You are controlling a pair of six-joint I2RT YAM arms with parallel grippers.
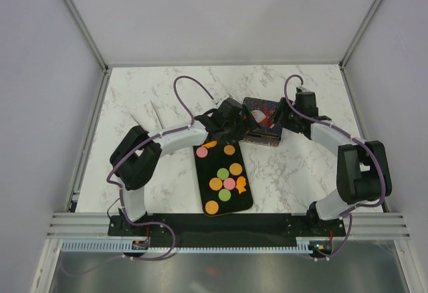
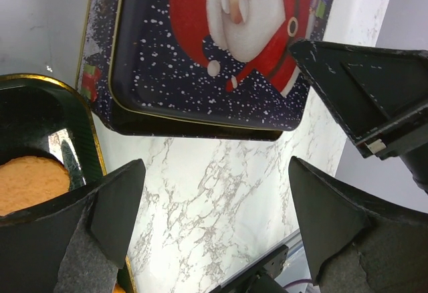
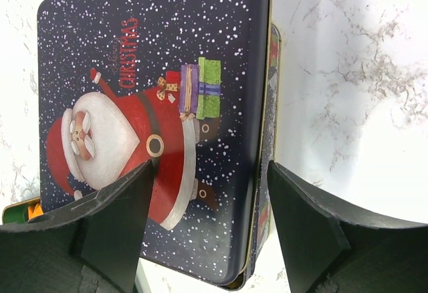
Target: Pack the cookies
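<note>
- Left fingers (image 1: 235, 127): spread wide, holding nothing. They hang low over bare desk (image 1: 154, 99) at the 9 o'clock side of the tin (image 1: 262, 120), just past the far end of the tray (image 1: 247, 203).
- Cookies (image 1: 229, 183): about 10 lie flat on the black tray at 7 o'clock from the tin. They are orange, pink and green, and 2 are star-like. None is seen in the tin.
- Tin: lid (image 3: 154, 126) on, Santa side up. In the right wrist view the lid sits slightly off the base, so a strip of base wall shows along 1 edge.
- Right fingers (image 1: 279, 119): also wide and empty, above the tin's 3 o'clock side.
- Judgement: the 2 arms flank the tin because it must be opened before any cookie goes in. 1 arm would likely steady the base while the other lifts the lid.
- Hidden or unclear:
  - The tin's inside cannot be seen.
  - I cannot tell whether the lid is seated or loose.
  - The left arm covers the tray's far corner in the top view.
  - The left wrist view shows only 1 orange cookie, cut off by a finger, and a sliver of another.
  - The right wrist view shows only a sliver of orange and green at 8 o'clock.
</note>
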